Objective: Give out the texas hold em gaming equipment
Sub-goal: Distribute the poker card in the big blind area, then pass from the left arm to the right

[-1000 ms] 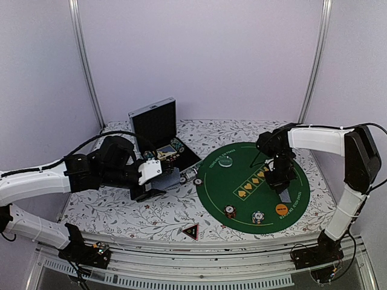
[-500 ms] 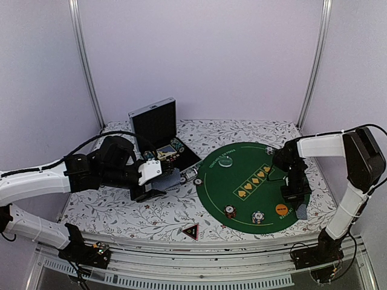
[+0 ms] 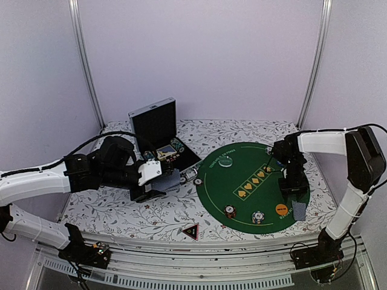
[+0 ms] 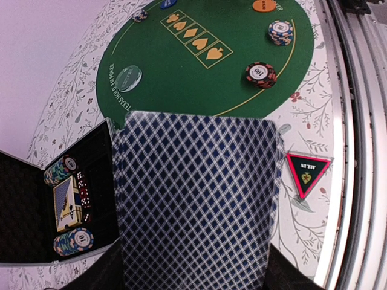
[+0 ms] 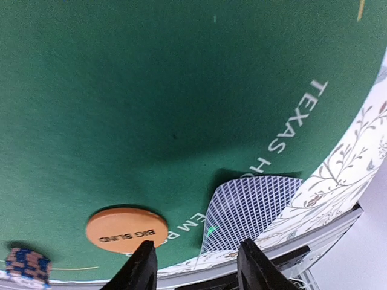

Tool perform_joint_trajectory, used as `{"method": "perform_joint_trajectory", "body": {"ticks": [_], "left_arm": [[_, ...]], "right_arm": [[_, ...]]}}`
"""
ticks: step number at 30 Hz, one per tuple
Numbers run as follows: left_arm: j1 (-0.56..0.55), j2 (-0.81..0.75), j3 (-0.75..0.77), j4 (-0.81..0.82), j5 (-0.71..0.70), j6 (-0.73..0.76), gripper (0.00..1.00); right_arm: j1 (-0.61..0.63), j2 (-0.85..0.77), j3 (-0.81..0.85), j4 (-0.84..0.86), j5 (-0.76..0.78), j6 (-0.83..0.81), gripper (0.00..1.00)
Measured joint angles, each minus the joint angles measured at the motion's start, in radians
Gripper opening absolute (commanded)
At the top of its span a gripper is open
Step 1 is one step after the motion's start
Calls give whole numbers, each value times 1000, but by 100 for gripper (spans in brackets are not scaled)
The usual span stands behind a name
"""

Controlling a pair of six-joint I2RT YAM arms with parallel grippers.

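Observation:
My left gripper (image 3: 158, 176) is shut on a deck of blue-diamond-backed cards (image 4: 193, 205) that fills the left wrist view, held left of the round green mat (image 3: 254, 193). My right gripper (image 5: 196, 269) is open above the mat's near right rim (image 5: 181, 90). Below its spread fingers a single card (image 5: 251, 208) lies face down, beside the orange "BIG BLIND" disc (image 5: 126, 226). In the top view, that card (image 3: 299, 211) lies right of the orange disc (image 3: 281, 209). Two chip stacks (image 3: 230, 211) (image 3: 258, 216) sit at the mat's near edge. A black red-edged triangle (image 3: 191, 231) lies off the mat.
An open black case (image 3: 154, 130) with chips, dice and cards (image 4: 69, 205) stands behind the left gripper. A pale disc (image 3: 225, 161) rests on the mat's far left. The table's near metal rail (image 3: 199, 263) runs just beyond the card and triangle.
My right gripper carried a card from the mat's middle to its near right rim, opened and left it lying there. The left arm and its deck stayed still.

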Motion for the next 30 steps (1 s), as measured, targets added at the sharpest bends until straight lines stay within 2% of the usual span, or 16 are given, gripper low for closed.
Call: {"method": "perform_joint_trajectory", "body": {"ticks": [3,6,10,14,16,19,23,30], "left_arm": [[0,0,0,-1,1,3,65],[0,0,0,-1,5,6,65],[0,0,0,-2,11,12,65],[0,0,0,-2,21,19,65],[0,0,0,-1,22,22,65],[0,0,0,-1,21,25,65],[0,0,0,-1,14,26,65],[0,3,0,2,-12,25,65]], "right_arm": [[17,-23,103,-12,2,0,53],[95,-54,268,12,-17,-19,59],[299,-103,402,245,-205,-109,63],[451,-119,376,593,-500,-138,65],[472,-100,347,764,-620,-111,70],[485,-30,343,924,-718,-71,78],[512,55,353,983,-746,-54,86],[557,123,364,1007,-759,-46,86]]}}
